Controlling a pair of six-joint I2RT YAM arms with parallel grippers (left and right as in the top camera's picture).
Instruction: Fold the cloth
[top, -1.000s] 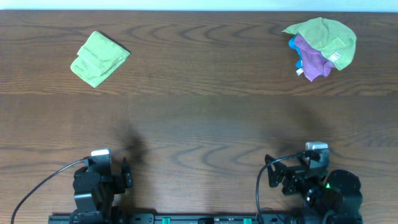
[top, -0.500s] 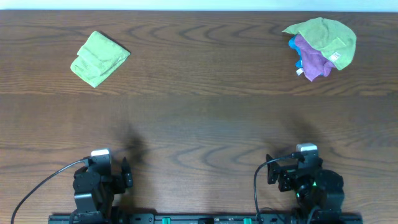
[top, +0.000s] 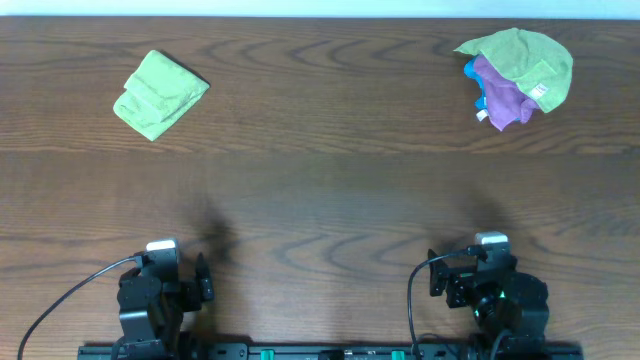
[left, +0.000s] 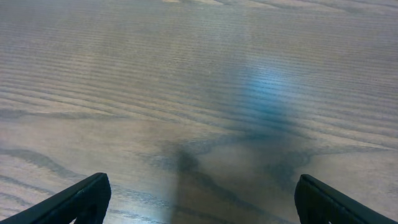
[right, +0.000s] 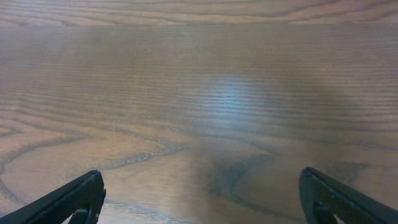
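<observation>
Overhead and wrist views of a dark wooden bench (top: 320, 190). A folded green cloth (top: 160, 94) lies near the far left corner as a compact, roughly square packet turned at an angle to the bench edge, with a rolled fold along its lower left side. Well apart from it, near the far right corner, sits an unfolded heap of cloths (top: 518, 72): a crumpled green cloth drapes over the top and right side, a purple cloth shows beneath it at the lower left, and a sliver of blue is visible at the heap's left edge. The left arm (top: 150, 295) and right arm (top: 495, 295) are both at the near edge of the bench, far from either cloth, and a black cable (top: 70, 295) loops away from the left arm toward the left edge. In the left wrist view the left fingers (left: 81, 200) appear as two dark tips at the lower corners, spread wide with only bare wood grain between them; they are released and grasp nothing. The right wrist view shows the right fingers (right: 78, 199) likewise spread wide over bare wood, released and grasping nothing.
</observation>
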